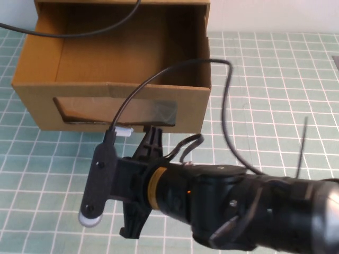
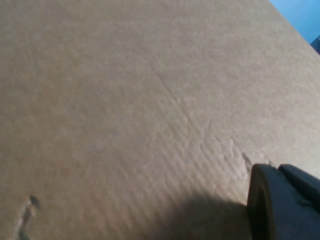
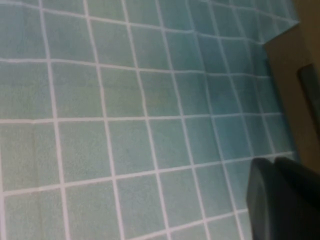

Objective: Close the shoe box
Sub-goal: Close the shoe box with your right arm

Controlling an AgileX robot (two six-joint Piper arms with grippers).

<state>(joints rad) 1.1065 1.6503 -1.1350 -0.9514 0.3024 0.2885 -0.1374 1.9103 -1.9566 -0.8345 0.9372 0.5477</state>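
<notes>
The brown cardboard drawer-style shoe box (image 1: 122,100) is sitting at the far left of the desk (image 1: 275,79), its drawer pulled out toward the robot and gaping open, showing a bare interior. A clear rectangular window (image 1: 114,110) is cut into its front wall, with a small white pull tab (image 1: 123,129) hanging just below it.

The right hand (image 1: 151,135) is reaching in just in front of that front wall, beside the tab; I cannot tell how its fingers are standing. A black cable (image 1: 225,106) is arching over the box's right corner.

The left hand (image 2: 282,205) is hovering right against plain cardboard; its state I cannot tell.

The green gridded mat is lying bare to the box's right.
</notes>
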